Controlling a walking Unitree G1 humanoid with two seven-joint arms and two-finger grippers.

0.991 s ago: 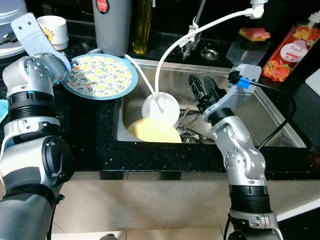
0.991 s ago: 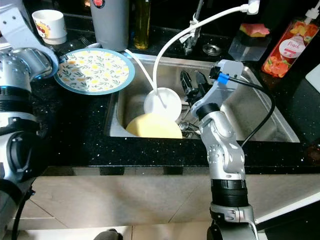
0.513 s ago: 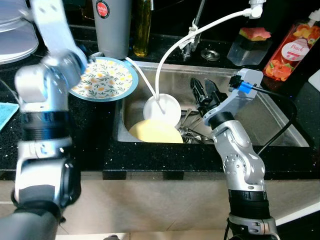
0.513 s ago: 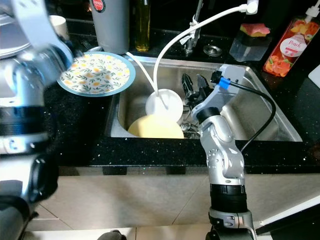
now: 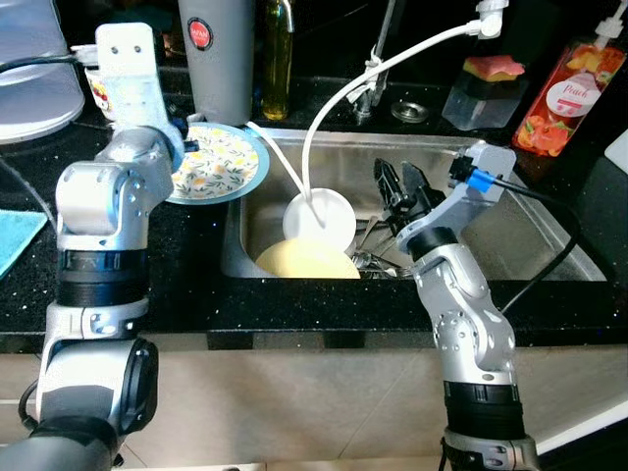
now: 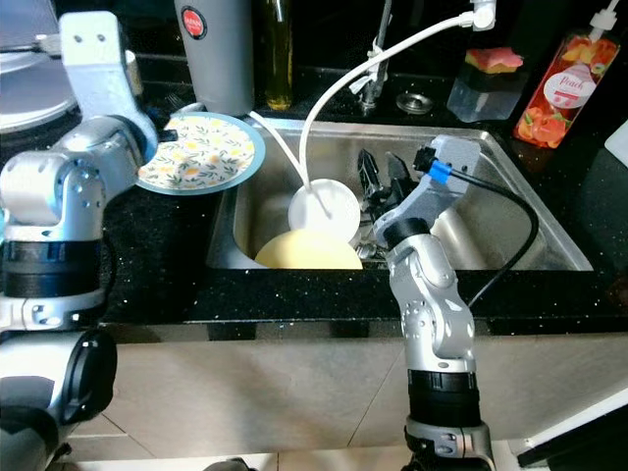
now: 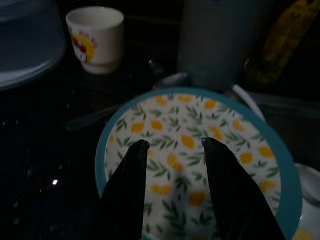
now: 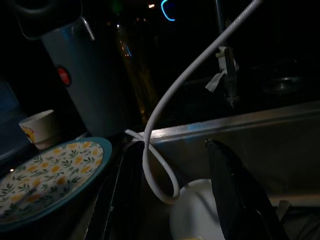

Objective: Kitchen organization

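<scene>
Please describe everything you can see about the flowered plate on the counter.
The plate is round, with a teal rim and a white face printed with yellow lemons and green leaves; it looks ceramic. It lies flat on the black counter, its right edge over the left rim of the sink. The left gripper, fingers open, hovers over its face. A white hose passes its right edge; contact is unclear.

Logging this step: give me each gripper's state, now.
Left gripper: open, over the floral plate, holding nothing.
Right gripper: open, over the sink, holding nothing.
</scene>
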